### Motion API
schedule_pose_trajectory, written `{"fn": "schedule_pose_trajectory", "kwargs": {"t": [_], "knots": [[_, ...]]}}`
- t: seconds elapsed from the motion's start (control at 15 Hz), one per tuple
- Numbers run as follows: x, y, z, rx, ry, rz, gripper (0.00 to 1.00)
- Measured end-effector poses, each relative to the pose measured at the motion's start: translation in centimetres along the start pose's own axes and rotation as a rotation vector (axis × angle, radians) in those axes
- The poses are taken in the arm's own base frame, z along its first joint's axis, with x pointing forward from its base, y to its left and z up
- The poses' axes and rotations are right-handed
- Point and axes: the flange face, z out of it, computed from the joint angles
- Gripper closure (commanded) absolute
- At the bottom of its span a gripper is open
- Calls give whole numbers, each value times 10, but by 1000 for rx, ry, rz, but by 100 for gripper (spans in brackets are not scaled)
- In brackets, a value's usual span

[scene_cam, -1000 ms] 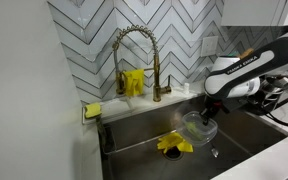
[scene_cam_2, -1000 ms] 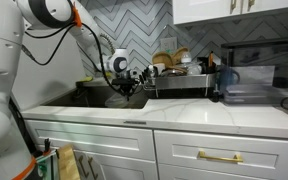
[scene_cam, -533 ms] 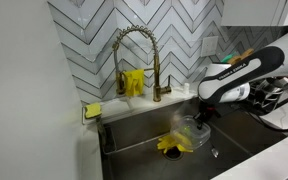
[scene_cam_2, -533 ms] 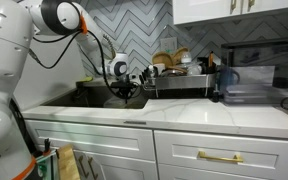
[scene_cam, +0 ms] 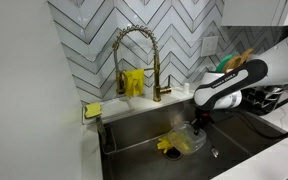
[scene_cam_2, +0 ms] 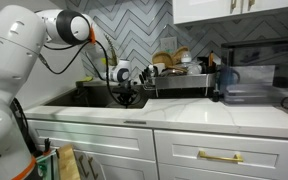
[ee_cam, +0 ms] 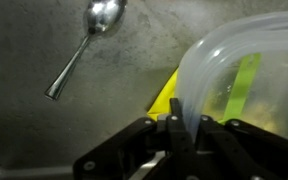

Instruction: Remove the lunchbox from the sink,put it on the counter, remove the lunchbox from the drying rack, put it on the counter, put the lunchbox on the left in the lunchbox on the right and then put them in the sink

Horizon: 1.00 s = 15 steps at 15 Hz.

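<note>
Gripper (ee_cam: 189, 122) is down in the sink (ee_cam: 34, 130), clamped on the rim of the clear lunchbox (ee_cam: 224, 55). The wrist view shows this best: the two fingers (ee_cam: 172, 125) straddle the plastic wall with almost no gap, one outside and one inside. That view also shows a spoon (ee_cam: 88, 40) lying on the sink floor, apart from the box, and a yellow-green strip behind the clear wall; can't tell what it is. A yellow cloth (ee_cam: 168, 96) sits just beside the box, partly under it. In an exterior view the gripper (scene_cam: 196, 122) reaches into the basin from the right, with the lunchbox (scene_cam: 187, 137) low in the sink against the yellow cloth (scene_cam: 170, 145); can't tell if the box touches the floor. That view also gives the faucet (scene_cam: 134, 45) behind the basin, on the ledge. In an exterior view from the cabinet side, the gripper (scene_cam_2: 127, 96) sits at the sink edge, and the sink front hides the box and cloth. This view best shows the loaded drying rack (scene_cam_2: 184, 78) on the counter (scene_cam_2: 184, 112), just beside the sink.
</note>
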Motion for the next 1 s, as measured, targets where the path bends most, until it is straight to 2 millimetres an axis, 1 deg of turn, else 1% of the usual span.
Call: {"fn": "schedule_pose_trajectory", "kwargs": {"t": [0.07,0.13,0.27,0.47,0.67,0.87,1.0], "knots": [[1,1,4,2,-2,9,67],[3,1,6,4,-2,16,62],[7,3,8,6,3,29,46],[13,0,0,3,19,42,22],[17,-7,-9,0,20,42,1],[19,-15,-16,-2,12,40,0],[18,-22,-28,-11,-5,41,0]]}}
